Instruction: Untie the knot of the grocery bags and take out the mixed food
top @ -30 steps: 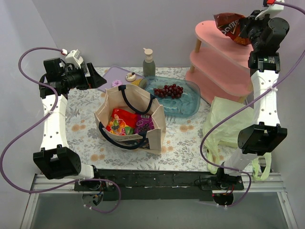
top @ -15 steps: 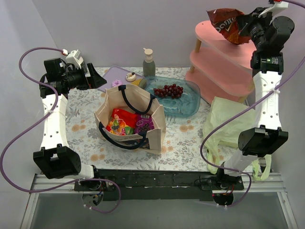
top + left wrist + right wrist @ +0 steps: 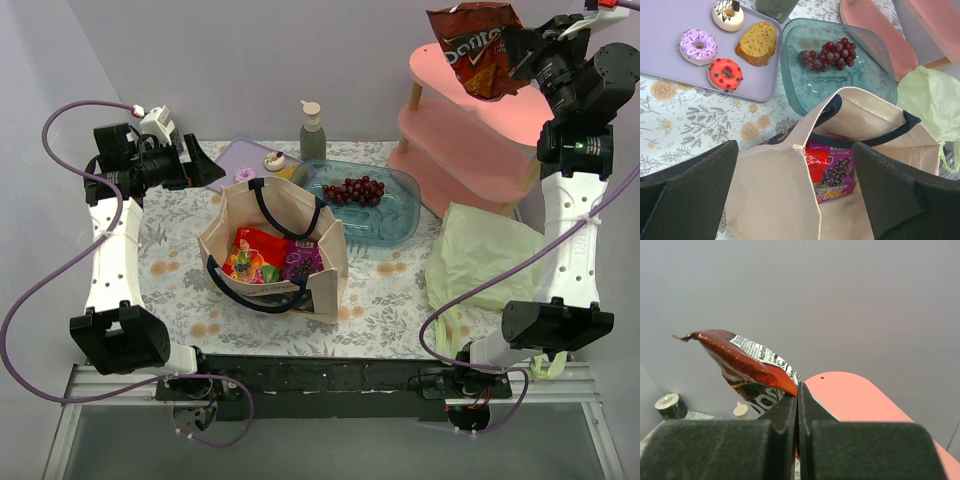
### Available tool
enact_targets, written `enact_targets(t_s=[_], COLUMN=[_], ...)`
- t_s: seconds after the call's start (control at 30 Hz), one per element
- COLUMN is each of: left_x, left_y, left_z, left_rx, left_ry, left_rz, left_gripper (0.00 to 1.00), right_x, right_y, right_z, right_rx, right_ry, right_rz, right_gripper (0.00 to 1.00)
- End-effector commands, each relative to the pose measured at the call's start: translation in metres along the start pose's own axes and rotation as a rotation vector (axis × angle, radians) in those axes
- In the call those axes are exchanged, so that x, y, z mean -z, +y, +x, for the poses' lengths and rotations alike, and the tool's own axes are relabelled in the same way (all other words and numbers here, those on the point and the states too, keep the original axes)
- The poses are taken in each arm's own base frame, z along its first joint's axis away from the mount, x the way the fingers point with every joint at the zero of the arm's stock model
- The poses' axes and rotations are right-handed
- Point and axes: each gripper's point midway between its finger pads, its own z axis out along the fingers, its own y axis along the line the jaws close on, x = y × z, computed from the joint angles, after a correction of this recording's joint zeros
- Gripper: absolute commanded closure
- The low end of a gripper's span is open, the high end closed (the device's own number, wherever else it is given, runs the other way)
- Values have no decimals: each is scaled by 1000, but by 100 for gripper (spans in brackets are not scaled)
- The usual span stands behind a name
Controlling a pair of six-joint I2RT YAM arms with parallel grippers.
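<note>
From above, the right gripper is held high at the back right, clamped on the edge of the red chip bag, which hangs in the air over the top tier of the pink shelf. The pale-green plastic bag lies slumped on the table beside the right arm. Its handles seem to lie loose near the front edge, though the arm hides part of them. The canvas tote stands open mid-table with snack packets inside. Behind it, the grapes sit in the blue tray, with a pump bottle at the back. The left gripper hovers over the table's left rear, near a purple tray.

In the left wrist view, the left gripper is spread wide, holding nothing, its fingers on either side of the tote's mouth below. A purple packet and a red one show inside. Beyond are the grapes in the blue tray, three donuts and a slice of cake on the purple tray, and a corner of the plastic bag.

In the right wrist view, the right gripper is pinched tight on the chip bag, with the pink shelf just behind.
</note>
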Motion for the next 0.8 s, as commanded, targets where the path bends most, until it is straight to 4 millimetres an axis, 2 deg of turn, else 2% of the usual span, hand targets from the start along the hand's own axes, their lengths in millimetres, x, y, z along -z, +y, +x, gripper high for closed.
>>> enact_targets(t_s=[0.0, 0.23, 0.43, 0.5, 0.6, 0.63, 0.77], left_x=[3, 3, 2, 4, 4, 3, 0], left_y=[-7, -2, 1, 0, -1, 1, 2], left_z=[-2, -7, 0, 2, 1, 1, 3], left_rx=[-17, -64, -71, -74, -84, -82, -67], left_ry=[-6, 5, 19, 19, 19, 19, 20], left_rz=[29, -4, -21, -18, -15, -21, -14], left_gripper=[2, 2, 2, 2, 2, 2, 2], right_x=[6, 6, 5, 1, 1, 2, 6], right_y=[22, 27, 35, 31, 37, 43, 58], right_z=[-23, -1, -4, -3, -16, -26, -37], right_rx=[-43, -149, -187, -193, -201, -183, -161], right_ry=[-66, -30, -43, -43, -66, -87, -103], right_rz=[-76, -114, -159, -146, -154, -172, -208], right_gripper=[99, 99, 99, 99, 99, 99, 99])
